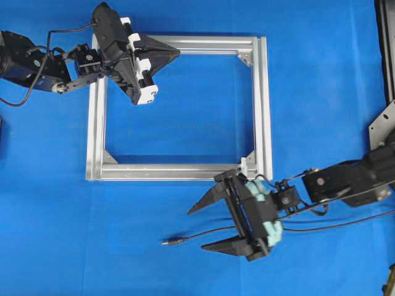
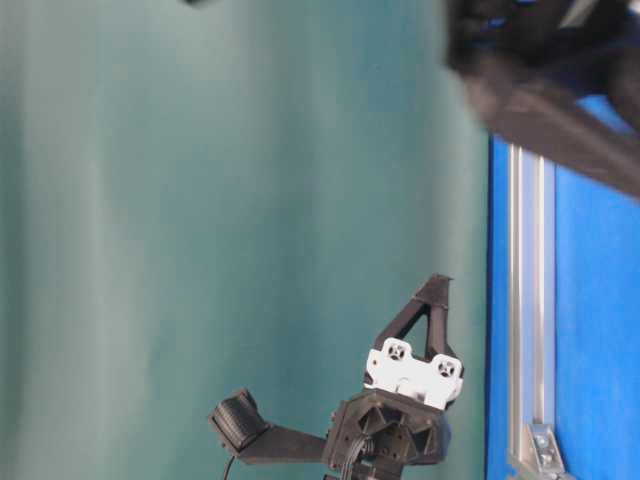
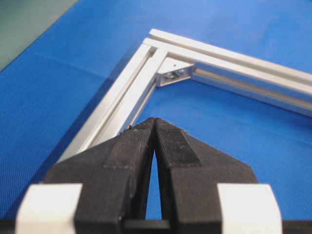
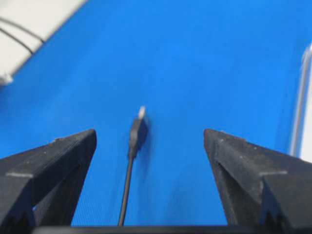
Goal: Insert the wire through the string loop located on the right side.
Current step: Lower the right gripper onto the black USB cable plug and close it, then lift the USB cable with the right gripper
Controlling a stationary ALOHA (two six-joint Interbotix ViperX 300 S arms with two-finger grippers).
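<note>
Right jaws (image 1: 200,229) wide, straddling wire (image 1: 203,235).

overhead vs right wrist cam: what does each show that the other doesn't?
Overhead only: the whole silver frame, the shut left hand over its top rail, both arms, and the white string loop at the frame's lower right corner.
Right wrist only: a close look at the wire's plug tip, lying between the fingers untouched.
Both: the wire on the blue mat and the open right hand around its end, not gripping it.
</note>
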